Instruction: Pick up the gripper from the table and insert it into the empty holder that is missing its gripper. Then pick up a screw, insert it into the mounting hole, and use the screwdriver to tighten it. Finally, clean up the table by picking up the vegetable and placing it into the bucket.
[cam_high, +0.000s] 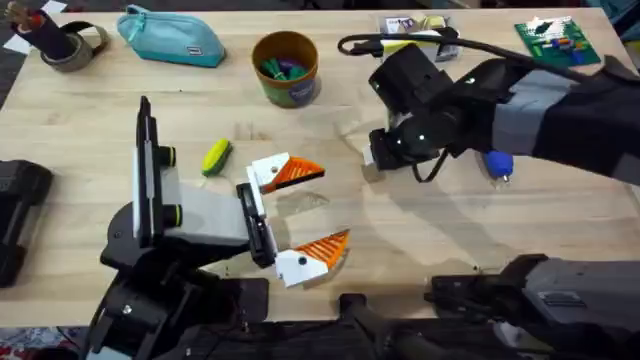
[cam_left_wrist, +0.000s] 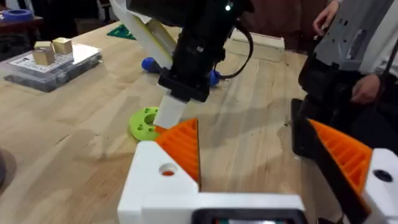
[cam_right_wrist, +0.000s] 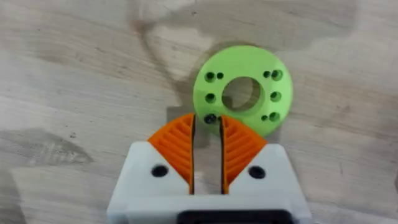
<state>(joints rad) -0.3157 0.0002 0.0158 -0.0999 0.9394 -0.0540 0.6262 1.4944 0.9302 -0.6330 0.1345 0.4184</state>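
My right gripper (cam_right_wrist: 208, 140) is closing on a small dark screw (cam_right_wrist: 210, 118), its tips at the edge of a lime-green round printed part (cam_right_wrist: 244, 88) with a ring of holes. From above, the right gripper (cam_high: 375, 160) points down at mid-table and hides that part. My left gripper (cam_high: 333, 205) stands open just left of it, holding nothing. The yellow-and-green vegetable (cam_high: 215, 157) lies beside the left arm. Further back stands the tan bucket (cam_high: 286, 68). The blue screwdriver (cam_high: 497, 165) lies under the right arm. The loose gripper and the holder are in view.
A teal pouch (cam_high: 170, 38) and a tape roll (cam_high: 70, 45) sit at the back left. A clear parts box (cam_high: 420, 25) and a green board (cam_high: 557, 40) are at the back right. A black cable (cam_high: 470, 42) runs over the right arm.
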